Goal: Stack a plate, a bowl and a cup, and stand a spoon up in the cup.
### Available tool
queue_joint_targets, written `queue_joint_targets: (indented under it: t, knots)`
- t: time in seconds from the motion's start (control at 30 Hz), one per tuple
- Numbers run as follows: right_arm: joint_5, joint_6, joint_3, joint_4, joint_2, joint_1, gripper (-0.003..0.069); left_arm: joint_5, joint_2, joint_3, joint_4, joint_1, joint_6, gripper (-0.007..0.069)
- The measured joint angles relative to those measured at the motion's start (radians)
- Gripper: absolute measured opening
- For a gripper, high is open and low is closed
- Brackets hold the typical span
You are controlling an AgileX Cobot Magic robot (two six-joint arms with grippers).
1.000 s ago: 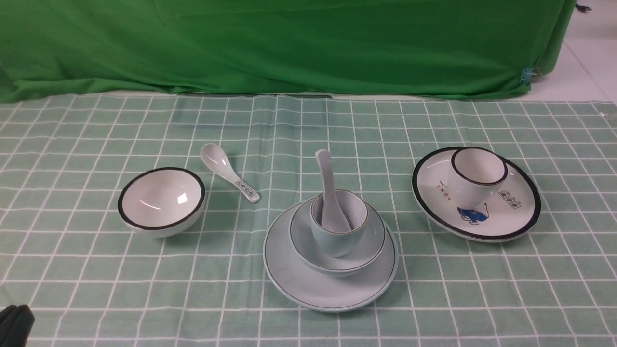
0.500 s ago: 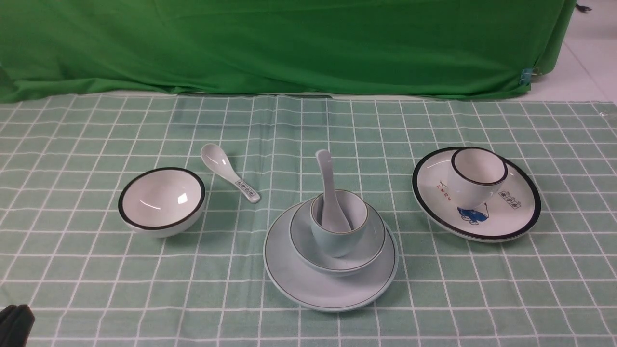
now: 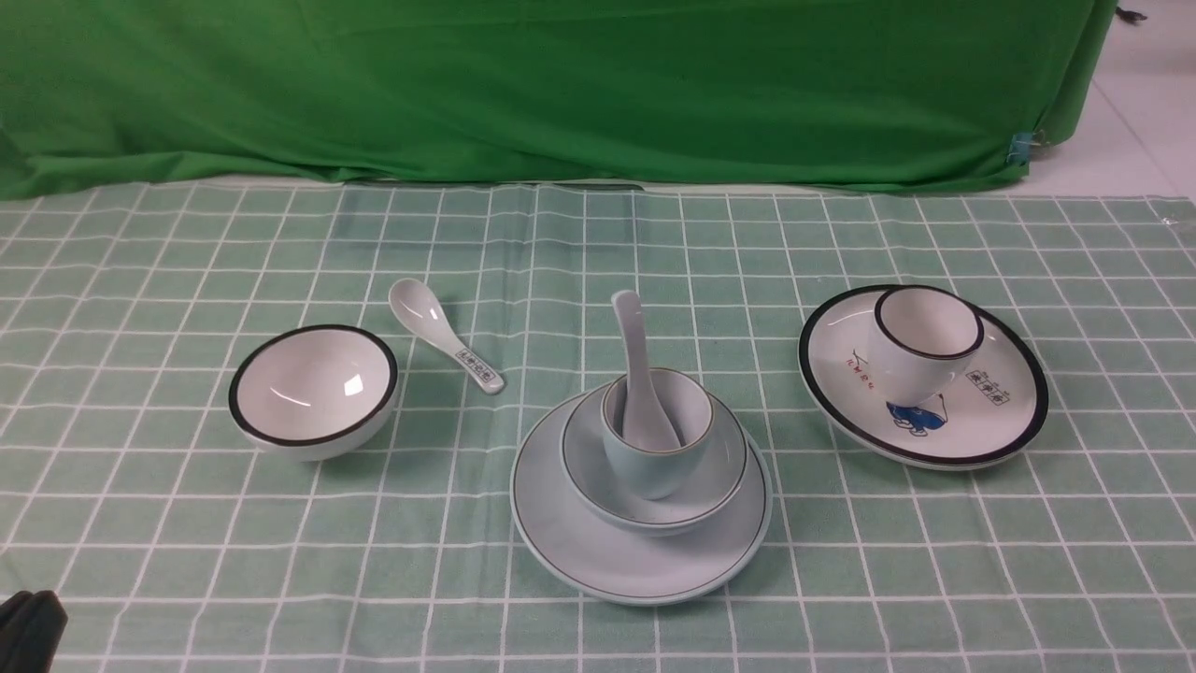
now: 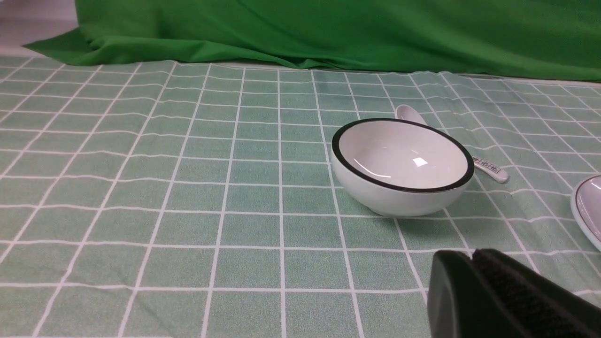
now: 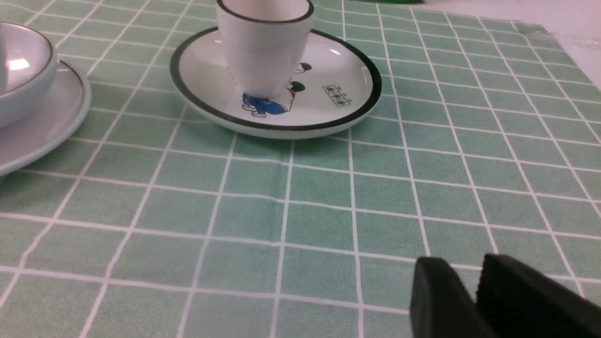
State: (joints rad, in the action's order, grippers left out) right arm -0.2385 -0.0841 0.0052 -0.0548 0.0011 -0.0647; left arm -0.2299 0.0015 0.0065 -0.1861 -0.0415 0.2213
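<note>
On checked cloth (image 3: 187, 523): two plates, two bowls, two cups, two spoons.

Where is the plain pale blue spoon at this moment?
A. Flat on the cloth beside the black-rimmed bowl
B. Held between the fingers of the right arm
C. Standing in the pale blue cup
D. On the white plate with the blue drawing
C: the spoon has its scoop down inside the cup and its handle sticks up, and the cup sits in the bowl on the plate.

Staged recording set: green backdrop (image 3: 561, 84) behind checked tablecloth (image 3: 140, 523).
</note>
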Motion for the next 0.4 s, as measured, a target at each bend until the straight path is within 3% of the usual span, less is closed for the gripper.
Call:
queue_joint_targets:
  t: [0.4]
  knots:
    - [0.000,0.000,0.000,0.000,0.000,0.000,0.0213,0.000,0.000,0.000,0.000,0.000,0.002,0.0017]
